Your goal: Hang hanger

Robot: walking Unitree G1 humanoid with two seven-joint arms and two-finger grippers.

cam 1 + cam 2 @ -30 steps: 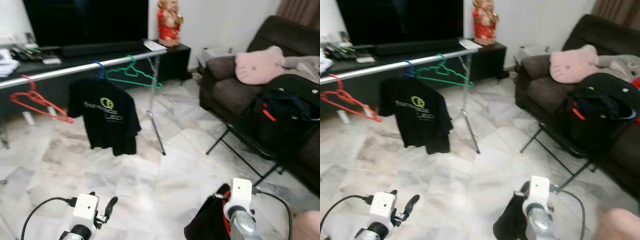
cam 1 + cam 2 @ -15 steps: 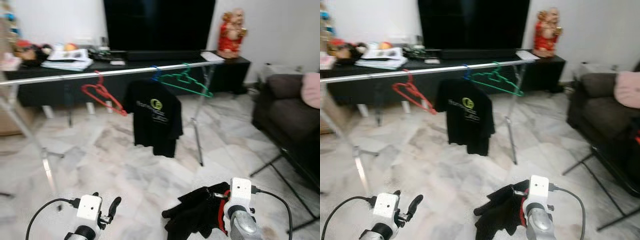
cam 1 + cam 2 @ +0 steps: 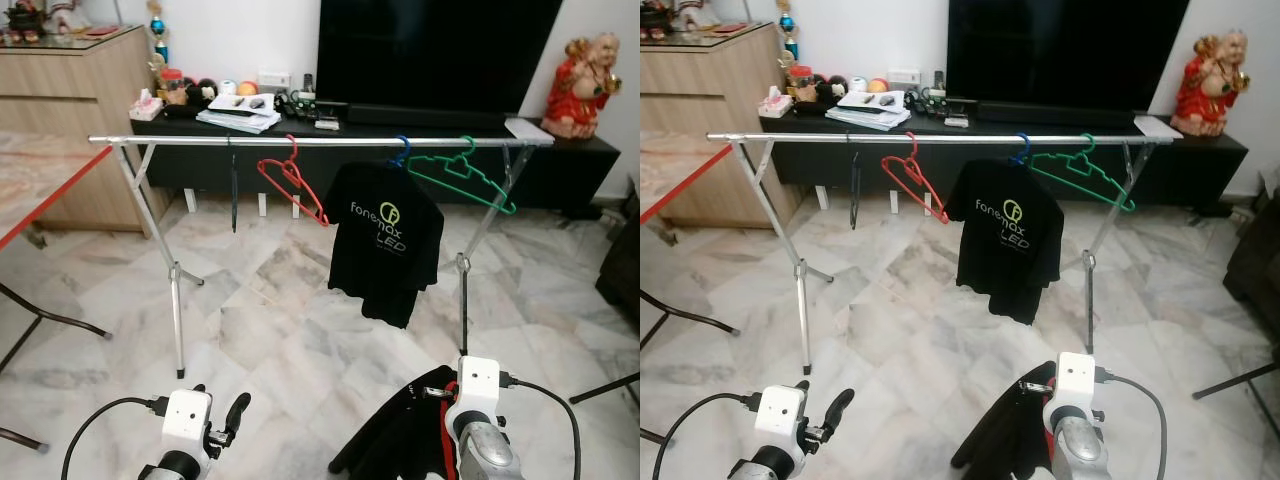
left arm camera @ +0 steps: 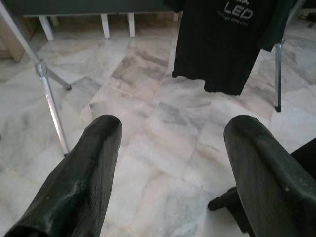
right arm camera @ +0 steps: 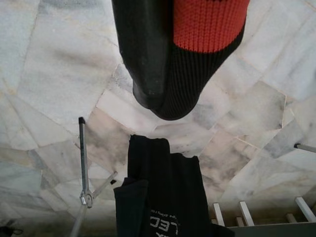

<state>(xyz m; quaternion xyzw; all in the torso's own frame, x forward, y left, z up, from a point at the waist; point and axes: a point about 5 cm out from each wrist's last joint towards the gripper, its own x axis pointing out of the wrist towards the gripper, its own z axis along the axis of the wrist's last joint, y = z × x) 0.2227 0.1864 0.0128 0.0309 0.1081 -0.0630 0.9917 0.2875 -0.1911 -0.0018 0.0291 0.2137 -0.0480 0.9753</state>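
A silver clothes rail [image 3: 320, 142] stands across the room ahead of me. On it hang a red hanger [image 3: 292, 185], a black T-shirt [image 3: 385, 240] on a blue hanger, and a bare green hanger [image 3: 462, 178]. My left gripper [image 4: 173, 143] is low at the front left, open, with bare floor between its fingers [image 4: 89, 168]. My right gripper [image 3: 445, 400] is low at the front right, shut on a black and red garment [image 3: 400, 440] that droops toward the floor. I cannot tell whether a hanger is inside that garment.
A black TV console [image 3: 560, 150] with a large TV [image 3: 430, 50] and a red figurine [image 3: 580, 75] stands behind the rail. A wooden cabinet [image 3: 60, 100] is at the back left. A red-edged folding table [image 3: 40, 215] juts in at left, and a black frame leg [image 3: 610, 385] at right.
The whole picture has swung left: the pink cushion and most of the sofa have gone out of view, and the full rail, cabinet and folding table have come in. Both grippers have swung with the view.
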